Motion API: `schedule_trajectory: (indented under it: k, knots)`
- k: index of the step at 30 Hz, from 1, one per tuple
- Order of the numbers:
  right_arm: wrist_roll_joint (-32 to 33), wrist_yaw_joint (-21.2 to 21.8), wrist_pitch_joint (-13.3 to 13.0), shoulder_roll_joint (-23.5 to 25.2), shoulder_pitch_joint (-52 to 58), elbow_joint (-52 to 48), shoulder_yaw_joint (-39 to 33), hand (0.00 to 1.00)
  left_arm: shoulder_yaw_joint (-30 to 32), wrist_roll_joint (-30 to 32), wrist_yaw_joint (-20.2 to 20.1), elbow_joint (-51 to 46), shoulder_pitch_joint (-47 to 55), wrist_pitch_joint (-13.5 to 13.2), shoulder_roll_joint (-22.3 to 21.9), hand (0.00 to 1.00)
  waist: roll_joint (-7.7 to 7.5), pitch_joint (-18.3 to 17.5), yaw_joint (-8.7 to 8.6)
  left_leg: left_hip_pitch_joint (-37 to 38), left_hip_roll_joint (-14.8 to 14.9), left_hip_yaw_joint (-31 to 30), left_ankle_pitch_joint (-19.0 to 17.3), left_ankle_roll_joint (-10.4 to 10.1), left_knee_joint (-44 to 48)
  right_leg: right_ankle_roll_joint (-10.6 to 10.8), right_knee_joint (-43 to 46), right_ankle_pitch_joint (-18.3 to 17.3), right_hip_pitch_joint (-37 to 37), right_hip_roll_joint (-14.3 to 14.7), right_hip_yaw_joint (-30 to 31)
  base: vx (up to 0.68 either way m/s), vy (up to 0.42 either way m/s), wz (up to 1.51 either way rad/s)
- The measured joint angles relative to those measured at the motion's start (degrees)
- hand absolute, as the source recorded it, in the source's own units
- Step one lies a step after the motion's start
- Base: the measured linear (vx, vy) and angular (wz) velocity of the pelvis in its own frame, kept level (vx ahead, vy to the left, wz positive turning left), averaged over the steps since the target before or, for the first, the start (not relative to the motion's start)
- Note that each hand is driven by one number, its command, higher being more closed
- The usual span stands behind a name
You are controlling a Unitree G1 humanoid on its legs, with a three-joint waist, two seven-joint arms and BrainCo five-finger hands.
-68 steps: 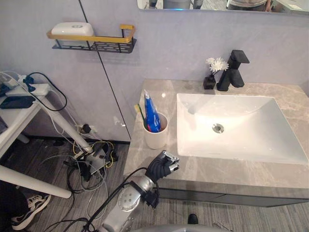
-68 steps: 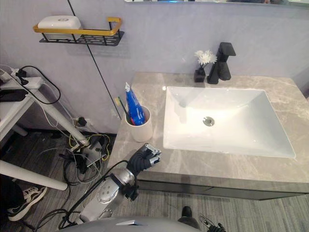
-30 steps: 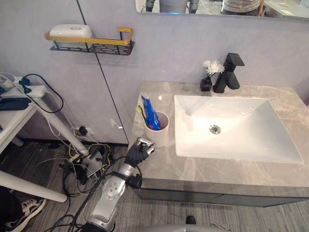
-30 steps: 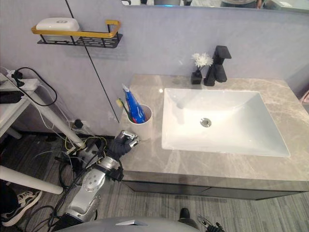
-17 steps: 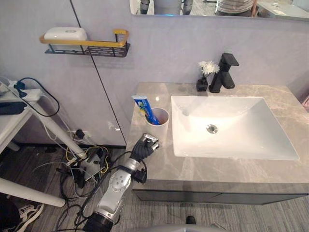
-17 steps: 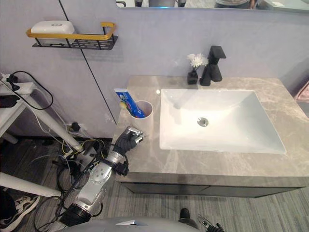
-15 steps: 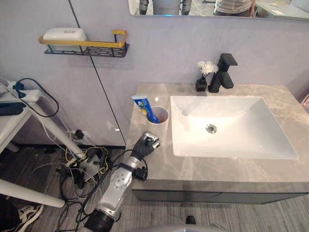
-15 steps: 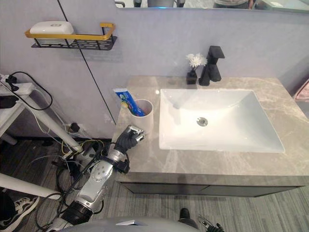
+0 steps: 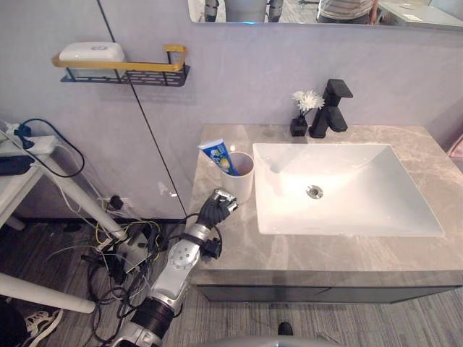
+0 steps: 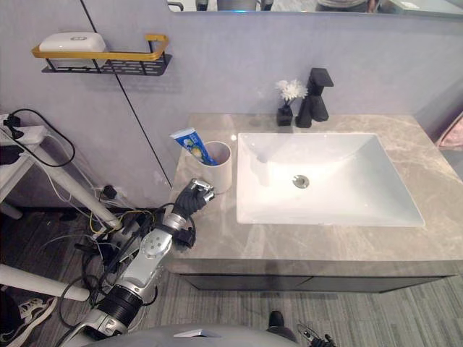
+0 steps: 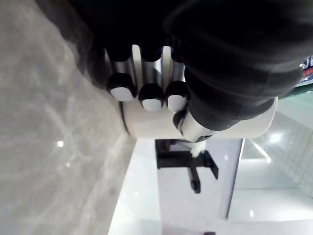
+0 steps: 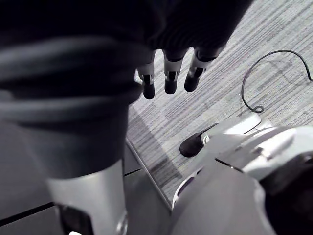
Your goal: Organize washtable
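A white cup (image 9: 241,181) stands on the grey marble counter (image 9: 246,242) just left of the basin, with a blue toothpaste tube (image 9: 218,155) leaning out of it to the left. My left hand (image 9: 215,210) rests on the counter right in front of the cup, fingers curled and holding nothing. In the left wrist view the curled fingertips (image 11: 151,102) sit close against the cup (image 11: 234,128); I cannot tell if they touch. My right hand (image 12: 168,78) hangs over the floor with relaxed straight fingers.
A white basin (image 9: 362,181) fills the counter's middle. A black faucet (image 9: 329,108) and a small black vase with white flowers (image 9: 302,116) stand behind it. A wall shelf (image 9: 126,71) up left holds a white soap dish (image 9: 91,51). A mirror (image 9: 325,10) hangs above.
The camera has shifted. My left hand has moved from the counter's front edge up close to the cup. The toothpaste tube now leans further left.
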Motion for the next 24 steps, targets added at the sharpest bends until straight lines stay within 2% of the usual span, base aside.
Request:
schedule_trajectory:
  k: [6,15,24]
  knots:
    - [0.02,0.09,-0.01,0.0,0.07,-0.02,-0.19,0.0,3.1,1.23,1.0,2.01,-1.7,0.31,-1.22,1.0,0.0,0.0,-0.02,-0.02,0.03,0.26,-0.1,0.03,-0.03,0.01,0.0,0.0,-0.24,0.06,0.23,0.0,0.002,-0.02]
    - [0.06,0.5,-0.06,0.07,0.13,-0.01,-0.26,0.0,3.67,1.33,0.85,1.33,-0.98,0.61,-1.26,1.0,-0.15,0.11,-0.04,0.76,0.02,0.13,-0.19,0.05,-0.06,0.02,0.0,0.0,0.11,0.05,0.2,0.0,0.0,0.0]
    - [0.25,0.51,-0.22,0.1,0.52,-0.01,0.0,0.0,3.01,-2.14,-1.55,-8.11,7.52,1.21,-1.33,1.0,-0.25,0.2,0.11,0.49,0.01,-0.35,-0.27,0.11,-0.01,0.02,0.01,-0.05,0.13,-0.01,-0.25,0.0,0.0,0.02]
